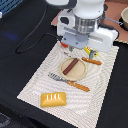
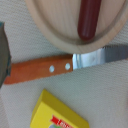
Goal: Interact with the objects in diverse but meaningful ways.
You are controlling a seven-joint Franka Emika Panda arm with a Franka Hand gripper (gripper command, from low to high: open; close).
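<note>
Starting nearest the exterior camera, the scored bread loaf [image 1: 53, 99] lies flat on the pale placemat [image 1: 35, 80], close to its front edge and apart from everything else. It looks like a light, rigid toy with a smooth, perhaps slippery skin; a grip across its short sides seems safest. Behind it a fork [image 1: 67, 81] with an orange handle lies at an angle, just in front of the round tan plate [image 1: 80, 74]. On that plate rests the dark brown sausage [image 1: 70, 66], tilted diagonally. It is probably stiff and light, and being round it may roll, so pinching it across the middle should serve best. Beyond the plate lies a knife [image 1: 92, 61] with an orange handle; the wrist view shows it [image 2: 60, 66] between the plate's rim [image 2: 50, 35] and the yellow block with red marks [image 2: 56, 114], each near but apart. The block is boxy and flat-sided, so it should be easy to clamp across its width. Farthest back, the robot's end effector hangs over this area, its fingers wide open and holding nothing. No tomato is visible on the counter.
</note>
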